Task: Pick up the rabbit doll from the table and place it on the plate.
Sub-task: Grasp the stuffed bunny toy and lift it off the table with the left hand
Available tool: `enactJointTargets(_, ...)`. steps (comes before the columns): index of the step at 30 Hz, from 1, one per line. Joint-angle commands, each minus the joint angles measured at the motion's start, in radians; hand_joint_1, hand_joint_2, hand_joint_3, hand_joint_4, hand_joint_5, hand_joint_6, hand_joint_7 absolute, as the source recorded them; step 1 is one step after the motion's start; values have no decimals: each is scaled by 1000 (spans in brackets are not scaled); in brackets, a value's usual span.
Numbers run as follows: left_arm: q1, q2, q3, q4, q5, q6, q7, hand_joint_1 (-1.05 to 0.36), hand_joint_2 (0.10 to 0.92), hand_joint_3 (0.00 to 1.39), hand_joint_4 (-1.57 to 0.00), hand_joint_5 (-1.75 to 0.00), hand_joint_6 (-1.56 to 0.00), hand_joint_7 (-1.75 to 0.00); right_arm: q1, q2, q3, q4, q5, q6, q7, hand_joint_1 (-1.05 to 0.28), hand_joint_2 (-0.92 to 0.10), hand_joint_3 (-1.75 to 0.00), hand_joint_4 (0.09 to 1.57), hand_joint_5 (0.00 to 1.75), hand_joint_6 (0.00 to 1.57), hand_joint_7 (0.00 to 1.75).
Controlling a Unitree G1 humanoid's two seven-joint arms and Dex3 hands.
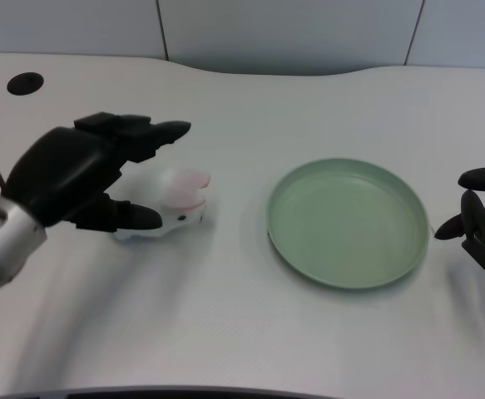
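Observation:
A small white rabbit doll (pixel 180 200) with pink ears lies on the white table, left of centre. My left hand (pixel 84 179) is just left of it, fingers spread over it: upper fingers reach over its top, the thumb is across it. The doll still rests on the table and part of it is hidden by the thumb. Whether the fingers touch it is unclear. The green plate (pixel 348 221) sits bare to the right of the doll, a short gap away.
My right hand (pixel 483 224) waits at the right edge, just beyond the plate. A dark round hole (pixel 25 83) is in the table at the far left. The table's back edge curves along the top.

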State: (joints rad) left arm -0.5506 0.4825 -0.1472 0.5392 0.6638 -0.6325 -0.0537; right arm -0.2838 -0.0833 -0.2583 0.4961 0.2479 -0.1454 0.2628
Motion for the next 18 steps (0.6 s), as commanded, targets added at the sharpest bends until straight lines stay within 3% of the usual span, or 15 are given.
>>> enactJointTargets(1, -46, 40, -40, -34, 34, 72, -41, -813, 921, 119, -79, -88, -175, -8, 15, -9, -5, -13, 12, 0, -3, -252, -921, -687, 458, 1746, 99, 1722)
enactJointTargets(4, -113, 40, -81, 7, 34, 143, -111, -842, 921, 122, -45, -72, -160, -4, 23, -5, -1, -20, 4, -2, -13, -254, -921, -682, 452, 1746, 96, 1713)
enactJointTargets(8, -216, 30, -140, 119, 30, 195, -182, -871, 921, 121, -20, -61, -154, -3, 36, 2, 4, -47, 7, 21, -25, -252, -921, -680, 445, 1746, 94, 1699)
enactJointTargets(11, -284, 17, -189, 210, 41, 218, -215, -899, 921, 132, -12, -58, -129, 0, 45, 8, 2, -66, 28, 32, -9, -228, -921, -712, 430, 1746, 74, 1696)
enactJointTargets(13, -335, -6, -230, 299, 60, 237, -215, -906, 921, 134, -9, -57, -102, 0, 53, 5, 5, -70, 24, 25, -5, -234, -921, -707, 441, 1746, 75, 1701)
enactJointTargets(14, -359, -20, -251, 348, 71, 248, -209, -917, 921, 134, -3, -54, -75, 0, 60, 7, 8, -85, 22, 31, -11, -236, -921, -701, 455, 1746, 81, 1704)
enactJointTargets(17, -415, -65, -297, 475, 88, 277, -188, -946, 921, 125, 0, -41, -48, -1, 79, 11, 12, -122, 29, 49, -15, -238, -921, -705, 435, 1746, 74, 1706)
enactJointTargets(18, -432, -86, -311, 520, 90, 294, -189, -948, 921, 121, 1, -35, -45, -1, 86, 9, 14, -128, 28, 46, -12, -239, -921, -706, 431, 1746, 72, 1707)
